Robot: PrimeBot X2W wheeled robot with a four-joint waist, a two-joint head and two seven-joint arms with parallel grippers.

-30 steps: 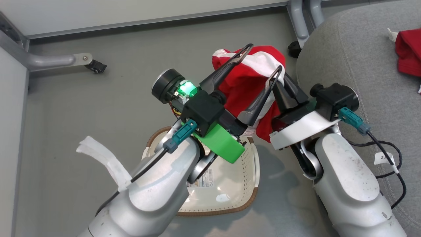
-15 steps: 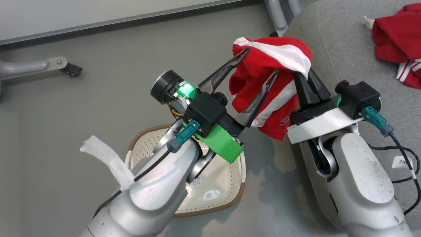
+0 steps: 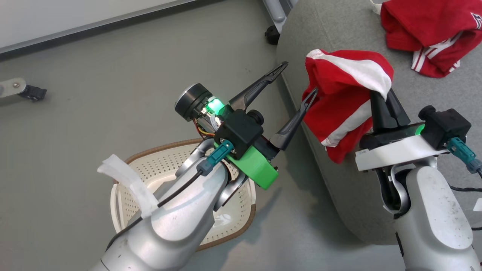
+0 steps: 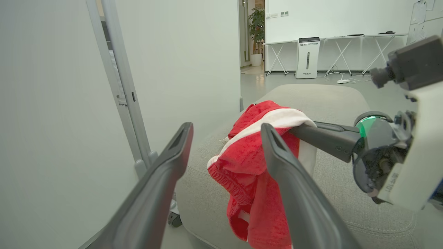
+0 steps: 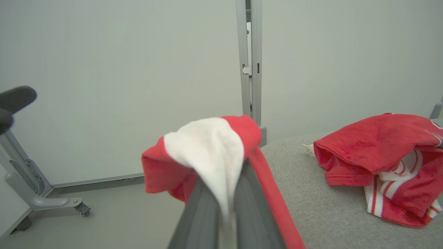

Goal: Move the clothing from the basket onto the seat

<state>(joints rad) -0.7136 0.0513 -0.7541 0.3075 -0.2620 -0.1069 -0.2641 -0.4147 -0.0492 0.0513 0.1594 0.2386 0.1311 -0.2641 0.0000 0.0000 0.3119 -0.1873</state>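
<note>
Right gripper (image 3: 380, 98) pinches one red garment (image 3: 339, 109), second garment (image 3: 425, 30) lies on seat (image 3: 327, 26); left gripper (image 3: 301, 77) spread.

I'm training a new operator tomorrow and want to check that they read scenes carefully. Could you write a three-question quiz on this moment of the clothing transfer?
1. True or false: the left end effector is shut on cloth.
2. The right end effector holds: A) a basket handle, B) a red garment with a white stripe, C) nothing.
3. Fill in: the other red garment lies on the grey ____.
Key: 1 false, it stands open; 2 B; 3 seat.
</note>
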